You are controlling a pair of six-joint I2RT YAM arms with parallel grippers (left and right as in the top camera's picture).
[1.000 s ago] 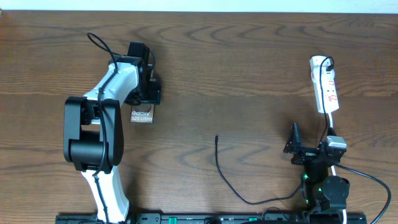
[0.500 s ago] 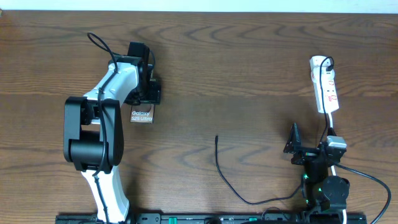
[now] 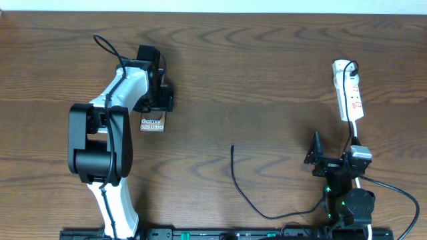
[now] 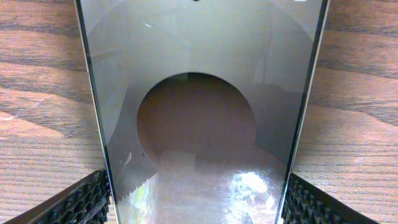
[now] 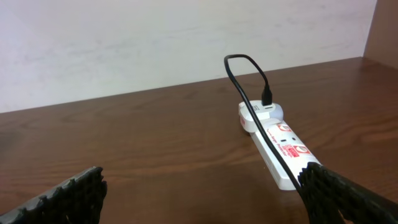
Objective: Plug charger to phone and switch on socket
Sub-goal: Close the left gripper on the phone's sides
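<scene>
The phone (image 3: pixel 152 123), a dark-brown slab with white "Galaxy S25 Ultra" text, lies on the table at the left. My left gripper (image 3: pixel 155 107) is shut on its far end. In the left wrist view the phone (image 4: pixel 196 93) fills the space between both finger pads of the left gripper (image 4: pixel 196 202). The charger (image 3: pixel 235 175), a thin black cable, lies loose at the centre with its tip pointing away. The socket (image 3: pixel 348 90), a white power strip with red marks, lies at the far right and shows in the right wrist view (image 5: pixel 280 146). My right gripper (image 3: pixel 327 160) is open and empty, short of the socket.
A black plug (image 5: pixel 267 99) with a looping black lead sits in the far end of the socket. A pale wall (image 5: pixel 155 43) runs along the table's far edge. Arm bases and a black rail (image 3: pixel 220 233) stand along the near edge.
</scene>
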